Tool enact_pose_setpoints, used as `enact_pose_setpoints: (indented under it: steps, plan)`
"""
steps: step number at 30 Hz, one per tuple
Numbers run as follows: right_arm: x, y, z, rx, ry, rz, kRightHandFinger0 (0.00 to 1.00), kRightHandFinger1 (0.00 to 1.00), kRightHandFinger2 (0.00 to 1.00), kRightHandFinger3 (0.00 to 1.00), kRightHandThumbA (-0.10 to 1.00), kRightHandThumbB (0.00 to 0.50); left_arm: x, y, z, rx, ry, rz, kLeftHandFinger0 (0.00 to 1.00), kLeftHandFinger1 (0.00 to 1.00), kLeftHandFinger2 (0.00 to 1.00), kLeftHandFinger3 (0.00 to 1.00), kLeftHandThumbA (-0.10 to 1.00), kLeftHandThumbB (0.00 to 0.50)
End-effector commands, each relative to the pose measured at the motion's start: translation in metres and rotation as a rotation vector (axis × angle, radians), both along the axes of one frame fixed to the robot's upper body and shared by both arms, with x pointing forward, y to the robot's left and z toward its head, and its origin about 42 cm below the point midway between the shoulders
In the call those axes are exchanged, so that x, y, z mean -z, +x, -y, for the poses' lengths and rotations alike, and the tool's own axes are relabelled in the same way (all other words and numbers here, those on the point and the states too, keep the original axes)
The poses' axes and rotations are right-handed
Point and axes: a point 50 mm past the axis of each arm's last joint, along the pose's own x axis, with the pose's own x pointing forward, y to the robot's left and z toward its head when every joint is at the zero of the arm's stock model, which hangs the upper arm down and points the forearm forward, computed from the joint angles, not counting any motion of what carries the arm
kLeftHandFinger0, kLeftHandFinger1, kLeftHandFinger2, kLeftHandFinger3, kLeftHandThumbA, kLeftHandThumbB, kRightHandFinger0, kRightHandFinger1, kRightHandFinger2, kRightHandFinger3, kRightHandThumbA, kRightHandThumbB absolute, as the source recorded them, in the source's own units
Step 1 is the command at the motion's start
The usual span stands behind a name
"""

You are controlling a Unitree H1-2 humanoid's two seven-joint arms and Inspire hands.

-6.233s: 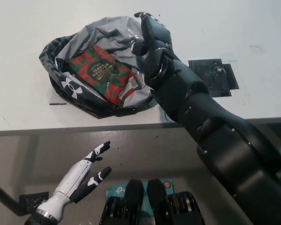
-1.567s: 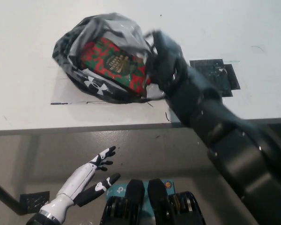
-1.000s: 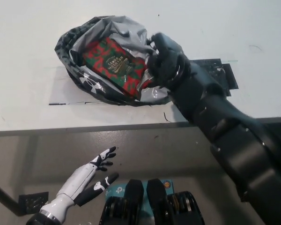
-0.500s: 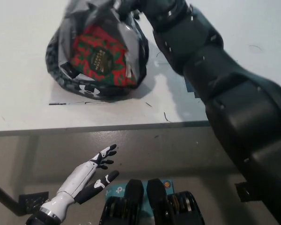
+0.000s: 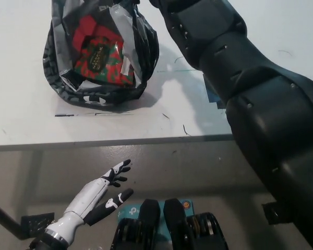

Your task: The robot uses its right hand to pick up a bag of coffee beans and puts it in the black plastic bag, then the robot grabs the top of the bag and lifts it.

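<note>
The black plastic bag (image 5: 96, 86) hangs upright at the upper left, its bottom just touching the white table (image 5: 26, 120). Through its open side shows the red and green bag of coffee beans (image 5: 98, 56), tilted inside. My black right arm (image 5: 235, 78) runs up from the bottom right to the bag's gathered top. The right hand itself is cut off by the picture's top edge, where the bag's neck leads up to it. My white left hand (image 5: 101, 190) rests low at the left, below the table's front edge, fingers apart and holding nothing.
A black patch (image 5: 211, 96) on the table shows partly beside my right arm. A thin dark line (image 5: 94, 113) marks the tabletop under the bag. The table's front edge (image 5: 120, 141) crosses the picture; grey floor lies below it.
My right hand has closed on the bag's top and risen out of the picture. The bag went from lying flat and open to hanging upright with the coffee beans inside. The left hand stays put.
</note>
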Motion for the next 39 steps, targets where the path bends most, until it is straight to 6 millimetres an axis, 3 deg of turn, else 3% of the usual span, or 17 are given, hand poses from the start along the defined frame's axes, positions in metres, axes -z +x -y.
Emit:
enact_pose_setpoints:
  steps: [1,5,11,13,15,16,21,22,24,26,28,31,32,33,35,37,39]
  plan:
    - [-0.036,-0.002,0.000,0.014,0.059,0.070,0.00,0.38,0.86,1.00,-0.10,0.175,-0.014,0.004,0.001,0.022,0.010,0.058,0.80,0.82,0.93,1.00,1.00,0.254]
    - [-0.032,0.000,0.004,0.031,0.066,0.059,0.00,0.37,0.84,1.00,-0.10,0.166,-0.013,0.004,0.002,0.023,0.015,0.059,0.79,0.81,0.92,1.00,1.00,0.251]
    - [-0.051,-0.003,0.001,0.031,0.135,0.064,0.00,0.40,0.88,1.00,-0.10,0.130,-0.011,0.003,0.004,0.015,0.007,0.048,0.80,0.82,0.93,1.00,1.00,0.263]
    - [-0.060,-0.004,0.001,0.015,0.161,0.081,0.00,0.40,0.90,0.75,-0.10,0.131,-0.009,0.002,0.006,0.016,0.007,0.041,0.79,0.82,0.93,1.00,1.00,0.257]
    - [-0.064,-0.004,0.001,0.000,0.204,0.077,0.00,0.39,0.89,0.71,-0.10,0.153,-0.006,0.000,0.007,0.017,0.004,0.039,0.79,0.81,0.92,1.00,1.00,0.253]
    - [-0.068,-0.005,0.000,-0.003,0.209,0.081,0.00,0.40,0.91,0.91,-0.10,0.163,-0.006,0.000,0.007,0.018,0.003,0.042,0.79,0.80,0.91,1.00,1.00,0.254]
    - [-0.075,-0.008,-0.003,0.012,0.234,0.070,0.00,0.40,0.91,0.96,-0.10,0.169,-0.004,-0.005,0.008,0.017,0.006,0.037,0.79,0.81,0.91,1.00,1.00,0.246]
    - [-0.078,-0.008,-0.004,0.014,0.239,0.072,0.00,0.38,0.90,0.70,-0.10,0.160,-0.003,-0.005,0.008,0.018,0.003,0.038,0.80,0.82,0.92,1.00,1.00,0.243]
    - [-0.084,-0.009,-0.004,0.022,0.265,0.068,0.00,0.35,0.89,0.77,-0.10,0.138,-0.002,-0.006,0.008,0.017,-0.013,0.034,0.80,0.82,0.92,1.00,0.99,0.235]
    - [-0.086,-0.009,-0.003,0.026,0.306,0.052,0.00,0.33,0.88,1.00,-0.10,0.124,-0.002,-0.006,0.007,0.018,-0.013,0.029,0.80,0.82,0.93,1.00,0.98,0.237]
    - [-0.089,-0.009,-0.001,0.033,0.381,0.016,0.00,0.33,0.85,1.00,-0.10,0.143,-0.002,-0.007,0.008,0.017,-0.014,0.025,0.81,0.82,0.93,1.00,0.98,0.238]
    - [-0.097,-0.010,0.001,0.028,0.473,-0.012,0.00,0.33,0.88,0.98,-0.10,0.117,-0.001,-0.008,0.007,0.010,-0.012,0.028,0.80,0.82,0.93,1.00,0.98,0.239]
    - [-0.099,-0.010,0.001,0.030,0.490,-0.017,0.00,0.34,0.88,0.90,-0.10,0.121,-0.001,-0.008,0.007,0.009,-0.011,0.028,0.81,0.82,0.93,1.00,0.98,0.243]
    - [-0.104,-0.011,0.002,0.036,0.531,-0.033,0.00,0.33,0.86,0.96,-0.10,0.127,-0.001,-0.007,0.007,0.009,-0.011,0.029,0.81,0.82,0.93,1.00,0.98,0.243]
    - [-0.107,-0.011,0.003,0.046,0.561,-0.044,0.00,0.30,0.83,0.96,-0.10,0.127,-0.002,-0.006,0.007,0.010,-0.008,0.031,0.82,0.82,0.93,1.00,0.99,0.242]
    - [-0.111,-0.012,0.004,0.052,0.593,-0.047,0.00,0.28,0.81,0.86,-0.10,0.112,-0.002,-0.006,0.007,0.009,-0.009,0.029,0.82,0.83,0.93,1.00,0.99,0.242]
    - [-0.113,-0.012,0.005,0.064,0.619,-0.052,0.00,0.27,0.81,0.84,-0.10,0.113,-0.002,-0.006,0.007,0.008,-0.010,0.027,0.82,0.83,0.94,1.00,0.99,0.244]
